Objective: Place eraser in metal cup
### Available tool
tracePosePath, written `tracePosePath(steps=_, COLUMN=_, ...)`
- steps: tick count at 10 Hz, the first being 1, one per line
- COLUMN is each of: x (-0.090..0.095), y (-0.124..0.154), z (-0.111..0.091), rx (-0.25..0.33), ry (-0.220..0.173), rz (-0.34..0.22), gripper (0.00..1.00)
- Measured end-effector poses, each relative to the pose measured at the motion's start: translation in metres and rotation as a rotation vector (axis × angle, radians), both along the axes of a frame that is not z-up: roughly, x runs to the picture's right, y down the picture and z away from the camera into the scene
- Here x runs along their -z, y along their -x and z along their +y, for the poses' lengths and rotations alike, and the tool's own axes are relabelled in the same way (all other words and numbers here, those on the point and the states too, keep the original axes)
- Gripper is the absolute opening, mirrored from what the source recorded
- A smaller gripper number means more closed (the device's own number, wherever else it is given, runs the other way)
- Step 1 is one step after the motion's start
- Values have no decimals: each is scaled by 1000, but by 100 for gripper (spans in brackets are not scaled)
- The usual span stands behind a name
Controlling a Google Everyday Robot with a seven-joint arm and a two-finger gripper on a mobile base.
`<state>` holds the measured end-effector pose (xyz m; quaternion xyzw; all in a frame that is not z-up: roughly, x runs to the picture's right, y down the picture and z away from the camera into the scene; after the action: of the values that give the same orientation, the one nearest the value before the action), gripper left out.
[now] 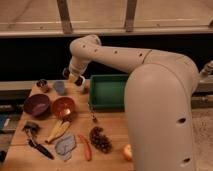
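Arm reaching over the table's far left

The gripper is closed, over the white cup; whether it holds the eraser I cannot tell. The metal cup stands at its nine o'clock, beyond the blue-grey cup.

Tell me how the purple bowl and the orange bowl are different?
The purple bowl looks a bit wider than the orange bowl and sits farther left, at the table edge. The orange bowl shines inside; the purple one looks dull. Both are round, upright and side by side, below the gripper.
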<state>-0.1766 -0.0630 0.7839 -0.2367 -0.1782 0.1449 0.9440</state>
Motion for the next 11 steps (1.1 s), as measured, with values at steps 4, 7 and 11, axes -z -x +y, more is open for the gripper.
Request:
tracePosePath(steps=4, x=-19, y=-6, z=17, rx=9, ry=39, rz=3, gripper=16)
tracePosePath(steps=7, x=-28, y=17, z=10, rx=39, ry=41, rz=-57, gripper=16)
tracePosePath(steps=11, x=-36, y=31, z=1, rx=20, ry=23, rz=-134, gripper=16)
